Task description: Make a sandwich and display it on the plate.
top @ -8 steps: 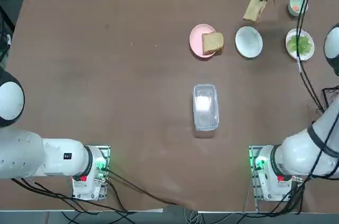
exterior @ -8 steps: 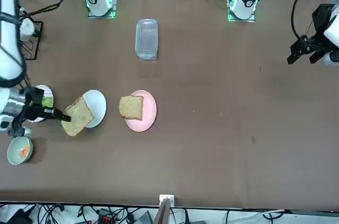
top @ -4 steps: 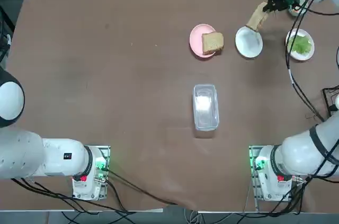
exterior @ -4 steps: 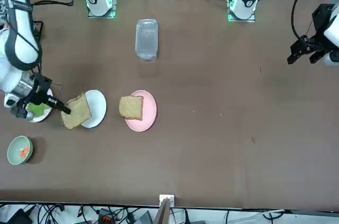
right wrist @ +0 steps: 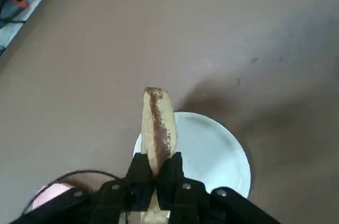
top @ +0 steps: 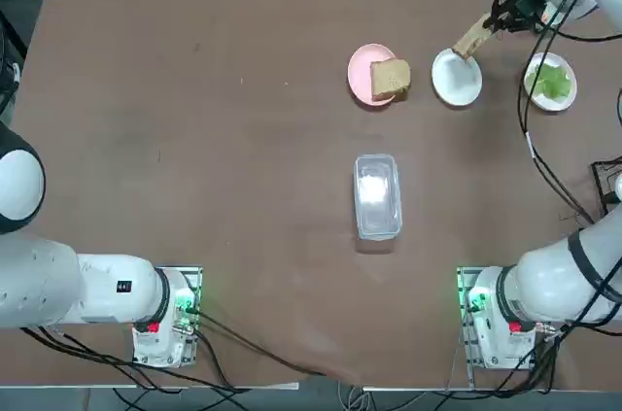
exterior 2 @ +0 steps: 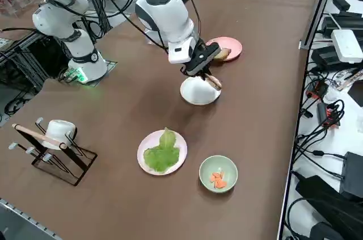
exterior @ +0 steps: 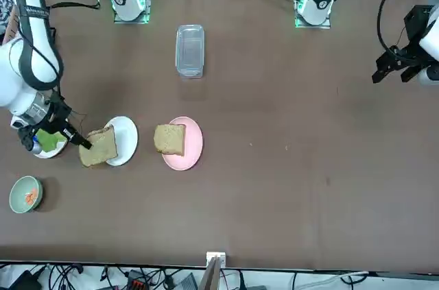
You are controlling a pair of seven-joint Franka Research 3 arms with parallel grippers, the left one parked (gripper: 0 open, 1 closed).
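One bread slice [right wrist: 157, 128] is clamped on edge in your right gripper [right wrist: 154, 167], tilted over the far rim of the plate [right wrist: 222, 155], which lies directly beneath and slightly nearer on the counter [top: 194, 139].

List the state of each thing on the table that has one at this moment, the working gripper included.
Right gripper: shut on a bread slice, above the white plate.
Held bread slice: tilted on edge, over the white plate's rim.
White plate: empty.
Pink plate: carries the second bread slice, lying flat.
Lettuce plate: holds green lettuce.
Green bowl: holds orange pieces.
Clear container: closed.
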